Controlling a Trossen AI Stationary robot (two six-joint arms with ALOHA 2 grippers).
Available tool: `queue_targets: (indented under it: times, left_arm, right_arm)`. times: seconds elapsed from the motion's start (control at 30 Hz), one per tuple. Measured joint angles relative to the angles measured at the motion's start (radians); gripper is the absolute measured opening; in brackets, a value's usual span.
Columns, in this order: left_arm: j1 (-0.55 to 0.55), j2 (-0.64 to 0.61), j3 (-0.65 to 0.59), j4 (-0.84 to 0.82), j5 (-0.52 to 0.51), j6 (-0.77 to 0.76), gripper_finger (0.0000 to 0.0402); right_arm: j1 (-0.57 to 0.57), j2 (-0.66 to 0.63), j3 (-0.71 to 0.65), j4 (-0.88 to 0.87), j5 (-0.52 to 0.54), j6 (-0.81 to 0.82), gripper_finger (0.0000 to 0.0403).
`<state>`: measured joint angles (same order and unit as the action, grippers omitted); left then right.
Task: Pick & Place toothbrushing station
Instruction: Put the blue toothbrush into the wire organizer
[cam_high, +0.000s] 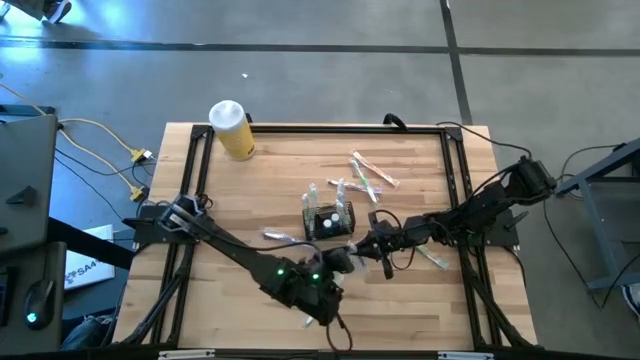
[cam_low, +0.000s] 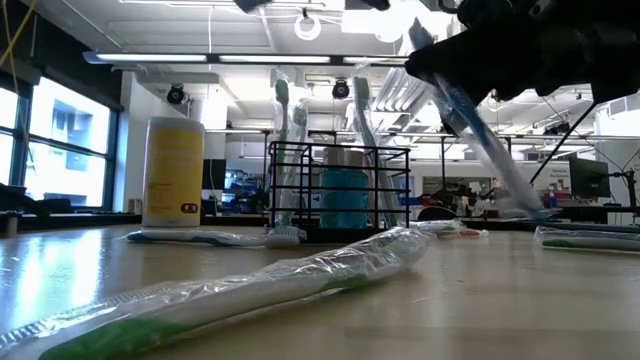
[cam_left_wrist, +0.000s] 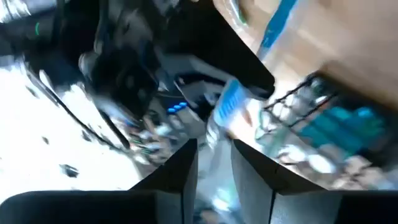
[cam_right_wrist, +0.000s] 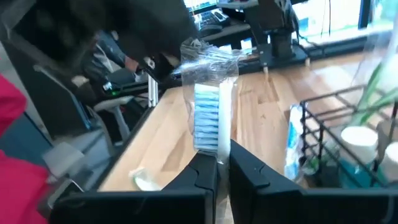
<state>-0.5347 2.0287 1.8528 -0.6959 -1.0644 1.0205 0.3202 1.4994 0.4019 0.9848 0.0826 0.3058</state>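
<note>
The toothbrushing station, a black wire caddy (cam_high: 330, 220) (cam_low: 340, 190), stands mid-table with upright brushes and a teal item in it. Just on its near side my two grippers meet at a blue toothbrush in clear wrap (cam_right_wrist: 208, 118). My right gripper (cam_high: 364, 246) (cam_right_wrist: 216, 171) is shut on it. My left gripper (cam_high: 338, 263) (cam_left_wrist: 214, 165) stands open with the clear wrap in the gap between its fingers; whether it touches them I cannot tell. In the low view the blue handle (cam_low: 490, 150) slants down from the dark grippers. My right gripper pinches the wrapped toothbrush between its two fingers (cam_right_wrist: 202, 177) just below the bristled head (cam_right_wrist: 219, 149). The head stands out beyond the fingertips, and the handle behind them is hidden in the wrist view. The brush is tilted.
A yellow cylinder with a white lid (cam_high: 230, 130) stands at the far left. Loose wrapped toothbrushes lie beyond the caddy (cam_high: 365, 172), left of it (cam_high: 280, 237) and to the right (cam_high: 432, 258). A green wrapped one (cam_low: 250, 290) lies near the front edge.
</note>
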Motion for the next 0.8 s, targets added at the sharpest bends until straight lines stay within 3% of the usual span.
queue_targets:
  times: [0.1,0.27,0.53,0.63,0.8]
  left_arm:
    - [-0.014,-0.042,0.002,-0.085,0.087,-0.286,0.0093]
    - [-0.016,-0.123,0.001,-0.336,0.288,-0.764,0.0093]
    - [0.011,-0.180,0.002,-0.584,0.510,-1.111,0.0093]
    - [0.011,-0.181,0.001,-0.630,0.532,-1.160,0.0093]
    - [0.011,-0.188,0.000,-0.801,0.530,-1.258,0.0093]
  right_arm:
    - [0.019,-0.009,0.000,-0.005,0.032,-0.109,0.0007]
    - [0.083,-0.084,-0.001,-0.012,0.190,-0.316,0.0007]
    - [0.227,-0.302,0.000,-0.001,0.491,-0.708,0.0007]
    - [0.212,-0.354,0.000,0.030,0.460,-0.769,0.0009]
    - [0.073,-0.376,0.000,0.058,0.218,-0.775,0.0007]
